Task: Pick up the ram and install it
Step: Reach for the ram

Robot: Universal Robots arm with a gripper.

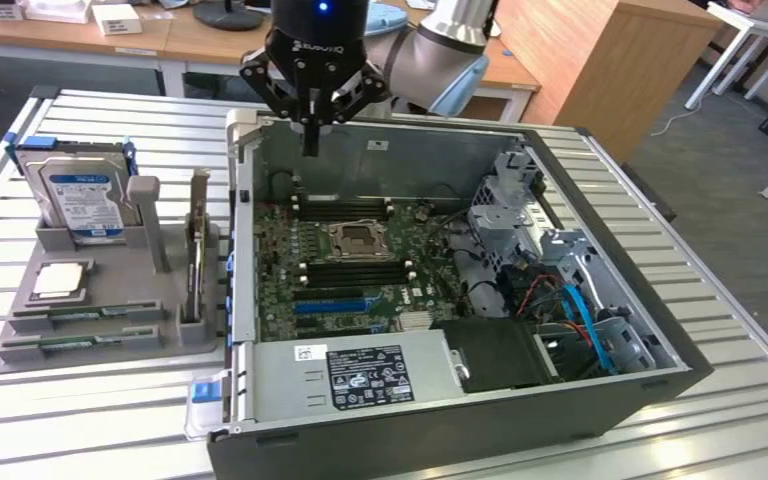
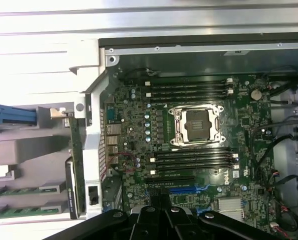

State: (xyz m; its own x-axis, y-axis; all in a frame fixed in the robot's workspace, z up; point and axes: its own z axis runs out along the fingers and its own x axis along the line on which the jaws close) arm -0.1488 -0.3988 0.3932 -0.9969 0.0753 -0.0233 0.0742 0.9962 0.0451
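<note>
**A:** Exterior view first. Where's the gripper?

**B:** The gripper (image 1: 311, 148) hangs over the far side of the open case (image 1: 424, 440). Fingers are pressed together w/ nothing between them.

**A:** And the ram?

**B:** The ram (image 1: 91, 313) stands on its long edge in the gray holder (image 1: 157, 235) on the tabletop (image 1: 77, 420), outside the case. It's well apart from the gripper, off toward the exterior view's left and nearer the camera. A 2nd stick (image 1: 77, 346) lies just beside it. Long axis runs approx. left-right here, roughly parallel w/ the memory slots (image 1: 344, 207). One arm only, so no choice of which is nearer.

**A:** Anything else in the holder?

**B:** A thin green board (image 1: 199, 250) stands on edge next to the case wall. Can't tell if that's ram too.

**A:** Any writing?

**B:** There's upside-down white lettering on the gripper body, prob. "Robotiq". The hard drive (image 1: 80, 195) has a blue-white label and the power supply (image 1: 364, 375) has stickers. Text on both is too small to read.

**A:** Wrist view?

**B:** The gripper (image 2: 164, 220) is closed and empty, above the motherboard (image 2: 133, 135). The ram (image 2: 26, 190) sits in the holder beyond the case's side wall. It runs parallel to the memory slots (image 2: 194, 160), which look empty. There's a small round white logo on the board, not legible.
</note>
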